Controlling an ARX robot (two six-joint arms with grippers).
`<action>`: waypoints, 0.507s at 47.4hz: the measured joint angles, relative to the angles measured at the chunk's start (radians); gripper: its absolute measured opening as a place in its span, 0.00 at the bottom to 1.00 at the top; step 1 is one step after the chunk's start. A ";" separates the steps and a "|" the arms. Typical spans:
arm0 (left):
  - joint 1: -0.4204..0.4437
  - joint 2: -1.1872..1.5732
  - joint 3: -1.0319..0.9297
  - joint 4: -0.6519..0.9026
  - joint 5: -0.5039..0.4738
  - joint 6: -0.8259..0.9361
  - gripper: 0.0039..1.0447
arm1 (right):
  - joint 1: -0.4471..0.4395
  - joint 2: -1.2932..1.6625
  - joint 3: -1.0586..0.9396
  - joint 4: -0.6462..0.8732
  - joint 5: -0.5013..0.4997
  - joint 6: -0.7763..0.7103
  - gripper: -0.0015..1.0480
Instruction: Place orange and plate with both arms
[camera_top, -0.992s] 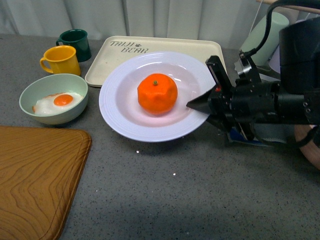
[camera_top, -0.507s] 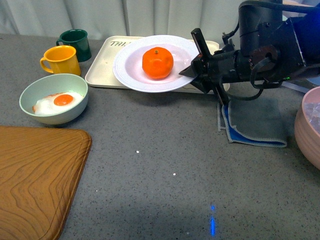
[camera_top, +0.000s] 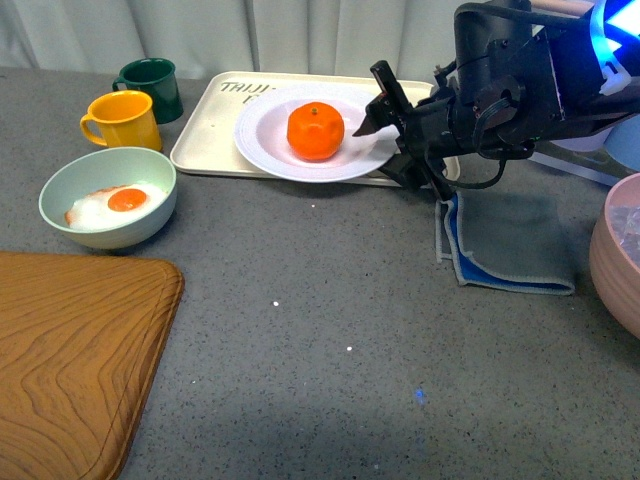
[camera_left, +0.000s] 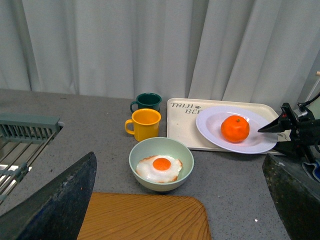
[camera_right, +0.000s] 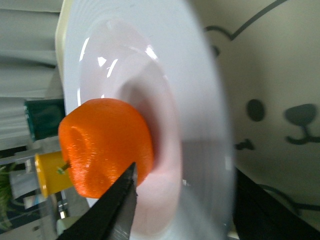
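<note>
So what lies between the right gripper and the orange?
Only bare white plate. In the front view the right gripper is letting go of its rim, and the orange sits at the centre, clear of the fingers.

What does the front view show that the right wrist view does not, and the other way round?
Only front: the green bowl with a fried egg, the wooden board, the grey cloth. Only right wrist: the bear face printed on the tray. Both: the orange on the plate, with the right gripper on the plate's rim.
</note>
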 joint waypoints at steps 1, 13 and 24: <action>0.000 0.000 0.000 0.000 0.000 0.000 0.94 | 0.000 -0.009 -0.015 0.002 0.024 -0.023 0.53; 0.000 0.000 0.000 0.000 0.000 0.000 0.94 | 0.003 -0.180 -0.175 0.023 0.274 -0.347 0.92; 0.000 0.000 0.000 0.000 0.000 0.000 0.94 | 0.002 -0.381 -0.398 0.166 0.510 -0.786 0.91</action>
